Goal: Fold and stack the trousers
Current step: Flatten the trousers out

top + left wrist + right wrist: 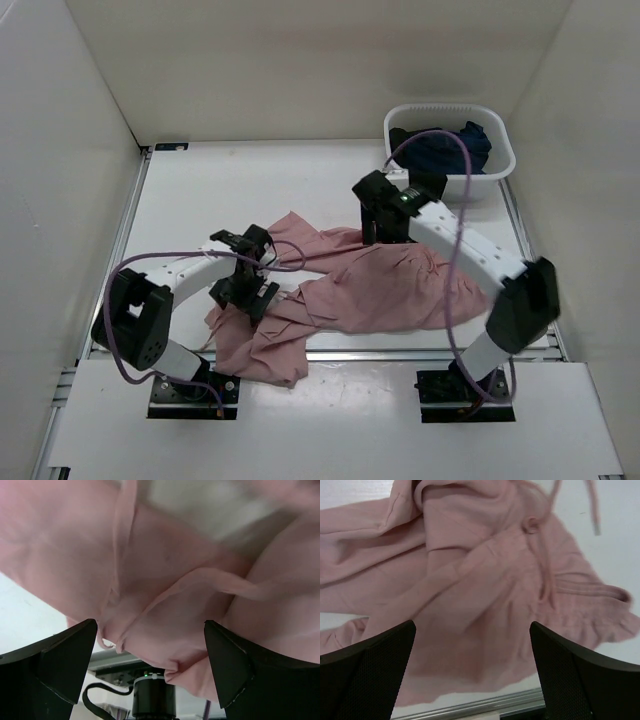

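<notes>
— How is the left claw [150,630] set?
— Wide. Both fingers [55,665] stand far apart, and the trousers [380,290] fill the space between and beyond them, very close to the wrist camera. The cloth is bunched into soft folds there, with one narrow fold running across towards its right finger. I cannot tell whether either finger touches it
— And the right claw [472,625]?
— Wide too, and holding nothing. It hangs above the trousers, apart from them. The cloth lies crumpled on the bench [250,190] right below it
— Which part is under it?
— The gathered waistband [590,592] is off beside its right finger, and the drawstring [592,510] trails out on the bare bench beyond
— So the trousers sit between the two claws?
— Yes, one loose, unfolded heap stretching from one claw to the other
— Anything else?
— A white tub [500,165] behind the right claw, with a blue garment [445,150] inside
</notes>
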Controlling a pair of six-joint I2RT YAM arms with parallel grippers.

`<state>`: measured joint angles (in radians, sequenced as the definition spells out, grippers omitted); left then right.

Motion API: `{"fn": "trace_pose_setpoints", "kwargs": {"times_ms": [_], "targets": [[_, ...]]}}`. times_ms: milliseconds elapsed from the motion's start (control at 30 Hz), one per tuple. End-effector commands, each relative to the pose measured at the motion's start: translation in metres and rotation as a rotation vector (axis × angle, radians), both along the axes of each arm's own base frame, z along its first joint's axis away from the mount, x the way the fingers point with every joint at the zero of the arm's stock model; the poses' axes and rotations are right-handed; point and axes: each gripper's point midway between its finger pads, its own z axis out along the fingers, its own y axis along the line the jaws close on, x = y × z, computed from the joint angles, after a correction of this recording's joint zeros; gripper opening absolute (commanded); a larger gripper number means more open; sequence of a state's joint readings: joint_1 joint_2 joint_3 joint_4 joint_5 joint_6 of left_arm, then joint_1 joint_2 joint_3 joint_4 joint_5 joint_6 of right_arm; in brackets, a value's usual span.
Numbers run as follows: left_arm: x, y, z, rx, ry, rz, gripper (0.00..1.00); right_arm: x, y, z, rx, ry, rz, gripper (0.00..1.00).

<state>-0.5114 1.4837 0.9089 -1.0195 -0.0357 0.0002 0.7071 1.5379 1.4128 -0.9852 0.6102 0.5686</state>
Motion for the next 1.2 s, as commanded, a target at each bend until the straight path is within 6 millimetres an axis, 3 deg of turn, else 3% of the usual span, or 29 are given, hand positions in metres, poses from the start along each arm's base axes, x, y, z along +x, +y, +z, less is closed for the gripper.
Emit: {"fn": "trace_pose_setpoints", "kwargs": {"times_ms": [0, 33, 133, 233, 300, 333, 367, 433, 533, 600, 667, 733, 800, 900, 1000, 1067, 1167], "targets": [[-0.003, 0.020, -0.019, 0.087, -0.032, -0.001, 1.00, 0.016, 0.029, -0.029, 0.158, 0.157, 0.041, 0.99], [0.013, 0.021, -0.024, 0.101, -0.115, 0.004, 1.00, 0.024, 0.026, -0.036, 0.194, 0.172, 0.010, 0.99], [0.032, 0.030, -0.024, 0.159, -0.213, 0.016, 1.00, 0.026, 0.030, -0.076, 0.277, 0.294, -0.036, 0.99], [0.056, 0.022, -0.002, 0.089, -0.300, 0.065, 1.00, 0.023, 0.027, -0.107, 0.273, 0.366, -0.067, 0.99], [0.070, 0.022, 0.017, 0.022, -0.352, 0.121, 1.00, 0.023, 0.025, -0.120, 0.277, 0.383, -0.074, 0.79], [0.082, 0.020, 0.031, -0.012, -0.392, 0.142, 1.00, 0.021, 0.025, -0.125, 0.272, 0.392, -0.077, 0.60], [0.085, 0.022, 0.039, -0.034, -0.406, 0.160, 1.00, 0.023, 0.022, -0.125, 0.274, 0.391, -0.086, 0.21], [0.091, 0.026, 0.054, -0.075, -0.428, 0.201, 1.00, 0.026, 0.018, -0.121, 0.265, 0.361, -0.111, 0.01], [0.087, 0.032, 0.054, -0.062, -0.388, 0.220, 1.00, 0.027, 0.007, -0.101, 0.236, 0.305, -0.124, 0.00], [0.081, 0.044, 0.043, -0.003, -0.352, 0.234, 1.00, 0.020, -0.007, -0.088, 0.192, 0.285, -0.142, 0.00], [0.076, 0.064, 0.025, 0.085, -0.299, 0.270, 1.00, 0.019, -0.023, -0.057, 0.161, 0.202, -0.170, 0.00], [0.084, 0.071, 0.017, 0.080, -0.282, 0.311, 1.00, 0.015, -0.033, -0.027, 0.167, 0.116, -0.178, 0.00], [0.093, 0.070, 0.009, 0.006, -0.225, 0.363, 1.00, 0.008, -0.043, -0.010, 0.169, 0.064, -0.194, 0.00], [0.105, 0.063, -0.003, -0.056, -0.158, 0.390, 1.00, -0.003, -0.050, -0.004, 0.166, 0.054, -0.197, 0.00], [0.104, 0.045, -0.017, -0.137, -0.068, 0.383, 1.00, -0.006, -0.059, 0.000, 0.142, 0.033, -0.210, 0.00], [0.100, 0.036, -0.025, -0.163, -0.016, 0.374, 0.70, -0.008, -0.064, 0.006, 0.123, 0.021, -0.220, 0.00], [0.088, 0.024, -0.027, -0.226, 0.093, 0.387, 0.14, -0.006, -0.080, 0.032, 0.096, -0.055, -0.265, 0.00]]}}
